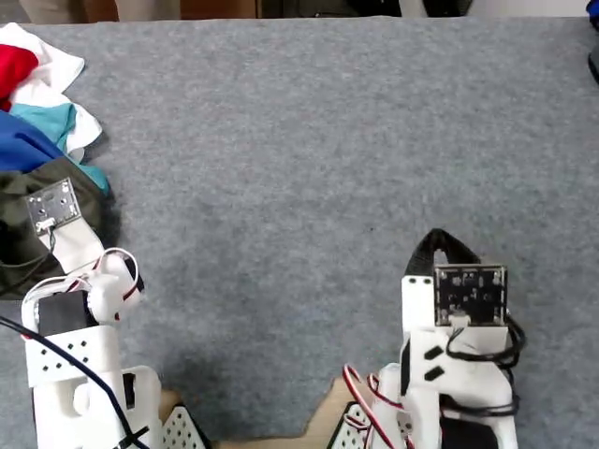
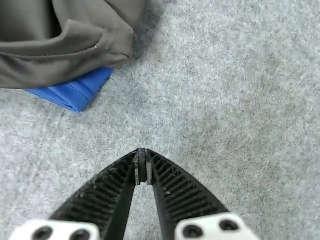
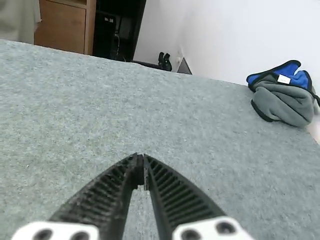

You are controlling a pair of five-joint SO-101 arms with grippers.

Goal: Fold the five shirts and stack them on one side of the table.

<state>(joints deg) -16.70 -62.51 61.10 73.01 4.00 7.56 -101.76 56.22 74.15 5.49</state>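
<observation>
A heap of shirts lies at the table's left edge: a white and red one [image 1: 37, 65] at the back, a teal one [image 1: 56, 122], a blue one [image 1: 23, 145] and a dark olive one [image 1: 23, 224] nearest the front. My left gripper [image 2: 142, 167] is shut and empty over bare carpet, just off the hem of the dark shirt [image 2: 65, 40] and a blue corner [image 2: 75, 93] poking out under it. My right gripper [image 3: 140, 172] is shut and empty, high over the mat at the front right [image 1: 438, 241], far from the heap.
The grey carpet-like mat [image 1: 318, 140] covers the table. A bundled grey and blue garment [image 3: 282, 97] lies at the far right edge. Both arm bases stand at the front edge. A wooden cabinet [image 3: 62, 25] stands beyond the table.
</observation>
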